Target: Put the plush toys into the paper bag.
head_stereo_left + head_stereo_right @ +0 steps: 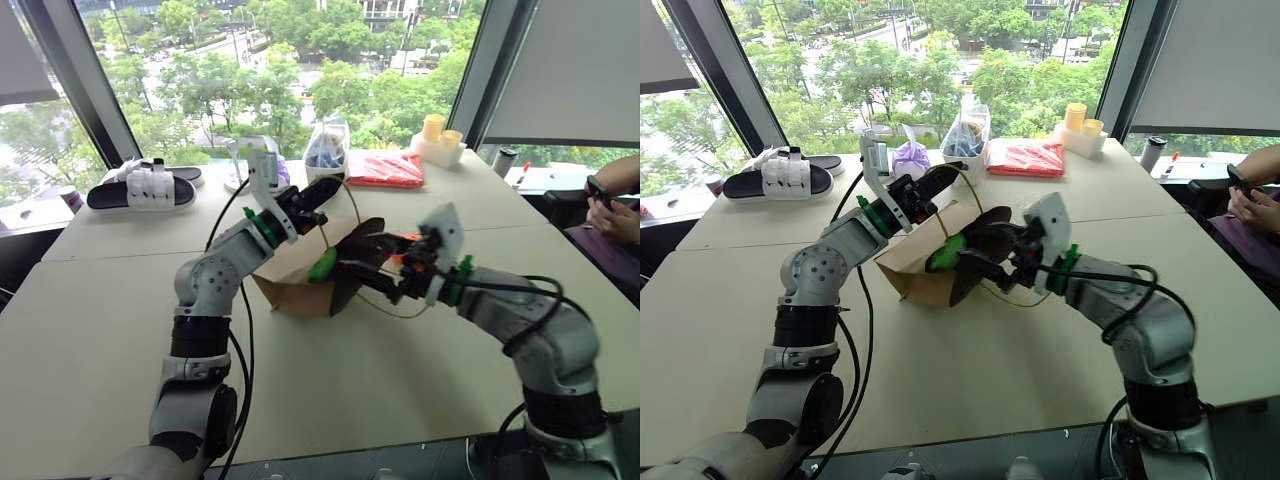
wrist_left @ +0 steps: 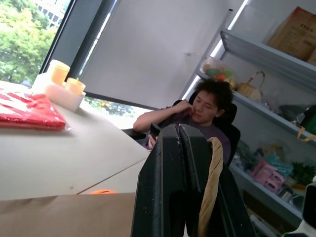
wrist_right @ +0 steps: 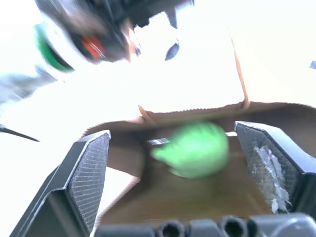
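- The paper bag [image 1: 290, 270] is lying on its side near the middle of the table [image 1: 100, 330], with its mouth turning toward the robot's right.
- The left hand [image 2: 190, 148] is pinching one tan loop handle [image 2: 210, 187] between fully closed fingers. It is lifting the upper lip of the bag, apparently so that the mouth is staying open for loading.
- The right hand [image 3: 182, 148] is hovering at the bag's mouth with its fingers spread wide and gripping nothing.
- The green plush toy [image 3: 192, 148] is sitting between those spread fingers at the opening, on the brown paper. It is looking released, though I cannot tell how deep inside it is lying.
- Something orange [image 1: 405, 240] is showing just behind the right hand, possibly the orange plush toy. It is mostly hidden, so I cannot tell whether it is inside or outside the bag.
- Along the far edge of the table, a clear plastic bag [image 1: 326, 150], a red packet [image 1: 385, 168] and a pair of sandals [image 1: 145, 185] are lying well apart from the work. A person [image 1: 615, 205] is sitting beyond the table's right edge.
- Judging by this, the green toy's step is nearly finishing, and the left hand's hold is needing to be kept for any further loading.
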### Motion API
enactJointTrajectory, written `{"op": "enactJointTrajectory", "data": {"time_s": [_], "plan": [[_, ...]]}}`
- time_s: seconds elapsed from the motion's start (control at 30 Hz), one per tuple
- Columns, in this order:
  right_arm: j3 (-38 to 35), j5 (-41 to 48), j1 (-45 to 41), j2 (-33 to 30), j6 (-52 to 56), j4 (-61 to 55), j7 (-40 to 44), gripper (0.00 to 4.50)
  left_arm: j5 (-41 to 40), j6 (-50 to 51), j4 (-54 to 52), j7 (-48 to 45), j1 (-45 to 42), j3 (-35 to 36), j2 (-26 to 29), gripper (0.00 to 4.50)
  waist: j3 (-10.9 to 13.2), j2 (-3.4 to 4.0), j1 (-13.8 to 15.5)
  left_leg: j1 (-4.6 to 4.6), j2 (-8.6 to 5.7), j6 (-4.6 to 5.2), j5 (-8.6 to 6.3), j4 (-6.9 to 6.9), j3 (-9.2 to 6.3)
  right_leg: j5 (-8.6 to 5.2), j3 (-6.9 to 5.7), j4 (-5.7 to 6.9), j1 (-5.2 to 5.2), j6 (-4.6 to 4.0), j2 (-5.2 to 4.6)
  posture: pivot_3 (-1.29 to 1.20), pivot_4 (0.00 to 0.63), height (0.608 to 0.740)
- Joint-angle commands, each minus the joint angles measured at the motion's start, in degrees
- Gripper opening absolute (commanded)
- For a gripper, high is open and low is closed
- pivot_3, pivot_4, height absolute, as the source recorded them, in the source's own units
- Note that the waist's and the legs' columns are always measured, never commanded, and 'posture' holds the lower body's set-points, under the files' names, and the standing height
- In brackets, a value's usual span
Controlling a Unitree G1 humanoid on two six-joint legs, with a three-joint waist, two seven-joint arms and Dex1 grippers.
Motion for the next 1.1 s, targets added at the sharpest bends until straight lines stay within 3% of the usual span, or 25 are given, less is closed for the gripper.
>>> {"op": "enactJointTrajectory", "data": {"time_s": [0.03, 0.13, 0.23, 0.3, 0.57, 0.67, 0.87, 0.9, 1.1], "plan": [[-8.04, 2.41, -0.18, -1.83, -0.78, 2.25, -3.26, 4.37, -0.08, -0.66, -1.41, -0.6, -0.23, -0.17, 0.1, 0.0, 0.0, 0.0, -0.01, 0.0, 0.0, 0.0, 0.0, 0.0, 0.01, 0.0, 0.0, 0.0, 0.0, 0.0, 0.0, 0.0, 0.15, 0.74], [-7.74, -5.18, -2.32, -2.7, -6.94, 11.52, -8.32, 4.37, -0.19, -0.33, -1.78, -0.6, 0.09, -0.47, -0.14, 0.0, 0.0, 0.0, -0.09, 0.03, 0.0, 0.0, 0.0, 0.01, 0.08, 0.0, 0.01, 0.01, 0.03, 0.0, 0.0, 0.0, 0.15, 0.74], [-1.91, -14.73, -6.31, -3.24, -13.96, 23.61, -12.02, 4.37, -0.12, -0.23, -1.94, -0.67, 0.14, -0.8, -0.12, 0.0, 0.0, 0.01, -0.25, 0.06, 0.01, -0.01, 0.01, 0.02, 0.15, 0.0, 0.04, 0.05, 0.02, 0.0, 0.0, 0.0, 0.15, 0.74], [3.3, -21.6, -13.04, -1.27, -19.66, 38.48, -14.2, 4.37, -0.08, 0.02, -2.54, -0.37, 0.1, -1.08, -0.02, 0.0, 0.0, 0.02, -0.66, 0.07, 0.02, -0.01, 0.01, 0.01, 0.2, 0.0, 0.07, 0.08, -0.02, 0.0, 0.0, 0.0, 0.15, 0.74], [12.35, -33.75, -28.27, 4.1, -34.69, 77.12, -11.91, 4.37, -0.84, 1.17, -5.66, 2.04, 0.51, -1.03, -0.4, 0.0, -0.01, 0.03, -0.21, 0.03, 0.01, -0.36, 0.21, -0.14, 0.24, 0.0, 0.14, 0.0, -0.08, -0.01, -0.01, 0.0, 0.15, 0.74], [14.36, -37.24, -30.58, 4.36, -38.31, 84.53, -12.0, 3.47, -0.57, 0.9, -6.44, 2.59, 1.1, -0.88, -0.22, 0.0, -0.01, 0.03, -0.2, -0.04, -0.04, -0.36, 0.2, -0.15, 0.21, 0.01, 0.14, -0.01, -0.08, 0.0, -0.05, 0.0, 0.15, 0.74], [15.55, -40.48, -32.5, 4.21, -40.97, 89.47, -10.7, 0.35, 0.62, -0.91, -4.41, 1.38, 1.58, -1.02, -0.15, 0.0, -0.01, 0.04, -0.59, 0.04, -0.01, -0.43, 0.24, -0.15, 0.21, 0.01, 0.13, -0.06, -0.07, 0.0, -0.02, 0.0, 0.15, 0.74], [15.64, -40.9, -32.51, 4.12, -41.23, 89.81, -10.54, 0.04, 0.77, -1.24, -3.78, 1.07, 1.41, -1.01, -0.14, 0.0, -0.01, 0.04, -0.6, 0.04, -0.01, -0.45, 0.25, -0.15, 0.21, 0.01, 0.13, -0.06, -0.07, 0.0, -0.02, 0.0, 0.15, 0.74], [14.85, -42.88, -31.41, 1.13, -42.67, 84.85, -11.43, 0.04, 0.97, -2.16, -1.08, -0.32, -0.16, -0.52, -0.05, 0.0, -0.01, 0.04, -0.33, 0.04, -0.03, -0.48, 0.27, -0.1, 0.2, 0.01, 0.13, -0.01, -0.05, 0.0, -0.01, 0.0, 0.15, 0.74]]}}
